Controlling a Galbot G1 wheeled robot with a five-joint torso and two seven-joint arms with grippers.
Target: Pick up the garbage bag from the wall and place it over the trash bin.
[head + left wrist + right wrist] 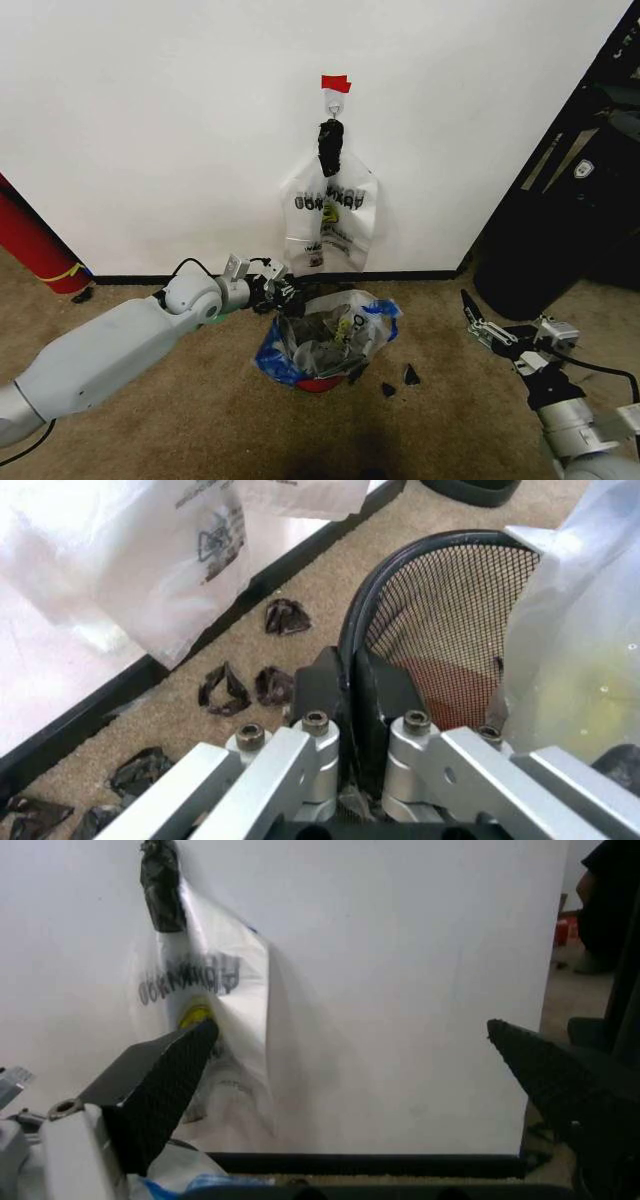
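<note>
Head: white wall (150, 120), brown carpet; garbage bag (335, 335) draped over trash bin (320, 383), my left hand (272, 293) at its rim | Left wrist: fingers (322, 686) clamped on bin's mesh rim | Right wrist: my right hand (350, 1080) spread wide, facing wall.

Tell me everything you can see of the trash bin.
The trash bin is a small round basket of black wire mesh with a smooth black rim, red inside at the bottom. It stands upright on the carpet near the wall. A see-through garbage bag lies draped over it. The left hand grips its rim, one finger each side.
</note>
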